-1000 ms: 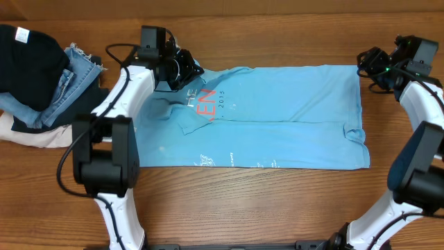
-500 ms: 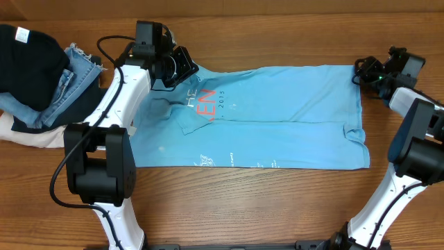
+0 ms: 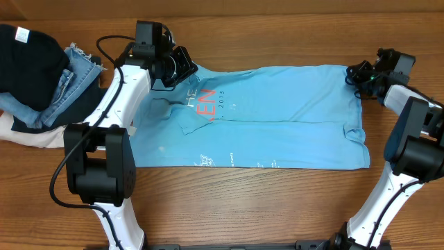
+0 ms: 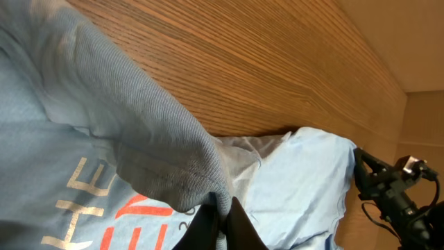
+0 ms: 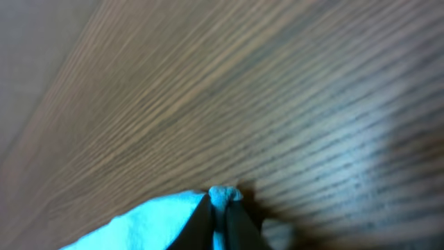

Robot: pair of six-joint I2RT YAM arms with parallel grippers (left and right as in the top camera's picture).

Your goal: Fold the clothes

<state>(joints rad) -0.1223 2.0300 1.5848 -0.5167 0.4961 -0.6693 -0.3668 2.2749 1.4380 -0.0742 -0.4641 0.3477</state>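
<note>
Bare brown wooden table (image 3: 277, 208) lying open along the near edge and far strip, light sky-blue cotton T-shirt (image 3: 291, 118) covering the middle, heap of black, denim and beige garments (image 3: 35, 76) blocking the far left, white-and-black left arm (image 3: 104, 167) and right arm (image 3: 414, 149) flanking its ends

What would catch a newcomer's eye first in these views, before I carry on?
The sky-blue T-shirt lies spread across the middle of the wooden table, red and white lettering near its left end. Its far edge is pinched at both ends: left gripper by the lettering, right gripper at the opposite corner. A heap of dark and denim clothes sits far left.
</note>
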